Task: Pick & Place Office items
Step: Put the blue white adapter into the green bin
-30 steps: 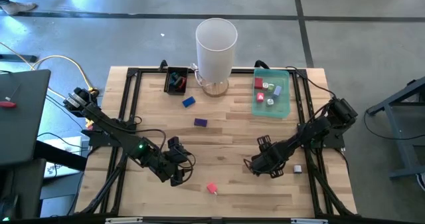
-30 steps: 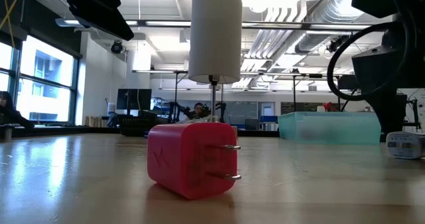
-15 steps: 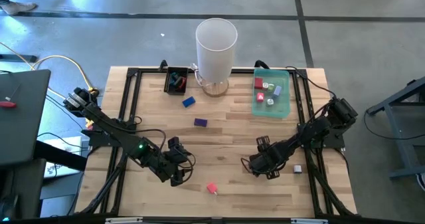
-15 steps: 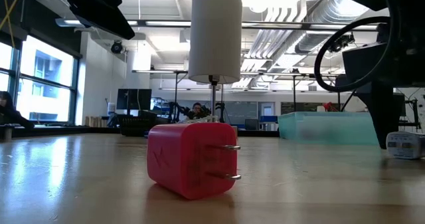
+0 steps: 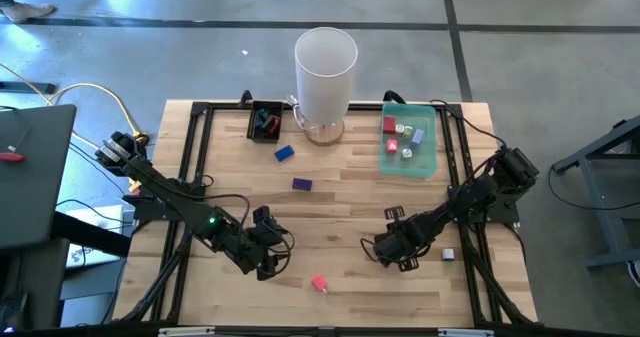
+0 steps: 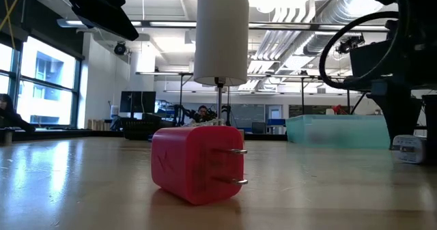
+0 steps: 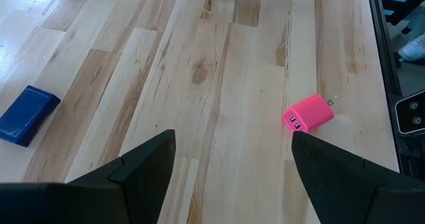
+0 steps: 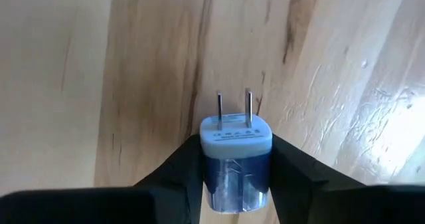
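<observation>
The right end effector (image 8: 236, 177) is clamped on a small blue plastic plug charger (image 8: 236, 161), just above the wooden tabletop (image 8: 133, 64).

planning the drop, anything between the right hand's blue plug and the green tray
Nothing visible. The right hand is closed on the blue plug, and the bare table runs clear from there up to the green tray.
</observation>
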Available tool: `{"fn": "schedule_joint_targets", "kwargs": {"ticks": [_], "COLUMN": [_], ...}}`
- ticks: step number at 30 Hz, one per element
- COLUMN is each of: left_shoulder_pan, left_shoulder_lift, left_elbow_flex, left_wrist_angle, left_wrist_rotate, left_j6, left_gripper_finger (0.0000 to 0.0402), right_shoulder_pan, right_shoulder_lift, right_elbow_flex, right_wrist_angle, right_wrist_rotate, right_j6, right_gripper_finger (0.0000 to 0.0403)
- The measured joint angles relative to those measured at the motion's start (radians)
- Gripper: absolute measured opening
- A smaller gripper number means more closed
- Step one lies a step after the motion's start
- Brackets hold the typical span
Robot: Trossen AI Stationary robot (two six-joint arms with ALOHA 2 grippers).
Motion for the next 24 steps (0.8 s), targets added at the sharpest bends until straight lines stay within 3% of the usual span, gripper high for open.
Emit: {"fn": "schedule_joint_targets", "kwargs": {"ticks": [7, 11, 19, 24], "left_shoulder_pan": [0.000, 0.000, 0.000, 0.000], "left_shoulder_lift": [0.000, 0.000, 0.000, 0.000], "left_elbow_flex": [0.000, 0.000, 0.000, -0.001], "left_wrist_angle": [0.000, 0.000, 0.000, -0.001], "left_wrist_rotate": [0.000, -0.001, -0.001, 0.000], "left_j6": [0.000, 0.000, -0.001, -0.001], "left_gripper_finger": [0.0294, 0.0294, 0.0294, 0.0294], "right_shoulder_pan": [-0.013, -0.019, -0.019, -0.002], "right_shoulder_lift": [0.005, 0.005, -0.017, -0.101], "right_elbow_flex": [0.089, 0.164, 0.271, 0.270], "right_wrist_angle": [0.016, -0.046, -0.352, -0.538], "right_wrist_rotate": [0.061, 0.122, 0.440, 0.538], "right_j6": [0.228, 0.260, 0.370, 0.532], "right_gripper_finger": [0.0118, 0.0118, 0.0118, 0.0118]}}
